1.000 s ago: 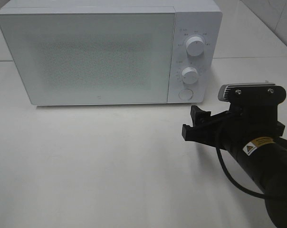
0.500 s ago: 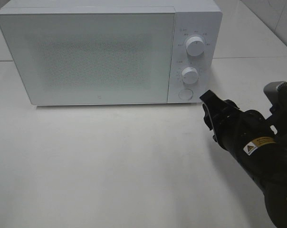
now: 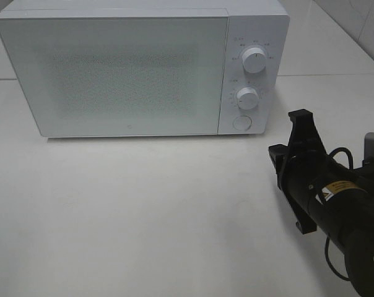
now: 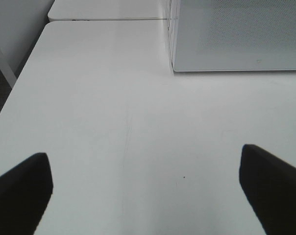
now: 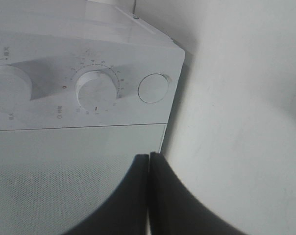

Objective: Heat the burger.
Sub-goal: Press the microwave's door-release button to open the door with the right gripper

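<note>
The burger is out of view in every view. The white microwave [image 3: 131,68] stands at the back of the table with its door closed. My right gripper [image 3: 277,158] is shut and empty, rolled onto its side, low over the table to the right of and in front of the microwave's control panel. In the right wrist view its fingertips [image 5: 149,160] press together and point at the microwave's lower corner below the round button [image 5: 153,88]. My left gripper [image 4: 143,154] is open and empty over bare table left of the microwave [image 4: 236,34]; it does not show in the high view.
Two dials [image 3: 254,59] [image 3: 247,97] and a round button [image 3: 241,122] sit on the microwave's right panel. The white table [image 3: 143,210] stretches in front of the microwave. A second table surface [image 3: 335,43] lies behind at the right.
My right gripper has stayed shut, rolled about a quarter turn and drawn back to the right, away from the microwave's panel. The left gripper stays open.
</note>
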Controlling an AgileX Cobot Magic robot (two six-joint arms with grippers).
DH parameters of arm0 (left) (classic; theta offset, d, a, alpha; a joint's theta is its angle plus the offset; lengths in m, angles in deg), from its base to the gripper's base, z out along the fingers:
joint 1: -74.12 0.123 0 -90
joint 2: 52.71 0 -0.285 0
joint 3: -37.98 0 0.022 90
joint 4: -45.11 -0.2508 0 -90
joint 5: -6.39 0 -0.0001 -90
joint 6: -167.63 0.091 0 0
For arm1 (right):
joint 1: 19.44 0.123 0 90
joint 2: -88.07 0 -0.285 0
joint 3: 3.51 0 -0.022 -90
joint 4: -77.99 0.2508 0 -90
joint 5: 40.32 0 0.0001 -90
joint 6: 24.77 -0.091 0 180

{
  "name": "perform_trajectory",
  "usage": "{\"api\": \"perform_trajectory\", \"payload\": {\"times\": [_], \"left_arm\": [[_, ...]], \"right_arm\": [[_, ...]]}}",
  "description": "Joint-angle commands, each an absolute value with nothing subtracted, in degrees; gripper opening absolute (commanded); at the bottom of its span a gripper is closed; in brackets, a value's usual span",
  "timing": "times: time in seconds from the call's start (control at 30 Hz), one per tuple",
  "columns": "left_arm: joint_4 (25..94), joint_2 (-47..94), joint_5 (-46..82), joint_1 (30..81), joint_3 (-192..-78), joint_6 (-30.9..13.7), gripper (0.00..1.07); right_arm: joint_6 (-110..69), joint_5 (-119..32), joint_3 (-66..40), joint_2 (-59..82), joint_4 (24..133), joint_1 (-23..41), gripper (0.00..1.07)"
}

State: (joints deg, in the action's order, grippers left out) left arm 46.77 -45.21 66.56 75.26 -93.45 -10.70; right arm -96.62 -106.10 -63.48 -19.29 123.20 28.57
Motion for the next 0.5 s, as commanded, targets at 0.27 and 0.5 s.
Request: {"api": "perform_trajectory", "payload": {"times": [0.27,0.5], "left_arm": [[47.0,-46.35,65.87,75.32,-93.28,-11.05,0.98],[47.0,-46.35,65.87,75.32,-93.28,-11.05,0.98]], "right_arm": [[-101.14,-99.97,-60.84,-19.18,123.2,28.57,0.0],[-100.68,-97.5,-57.92,-19.18,121.54,24.96,0.0]]}}
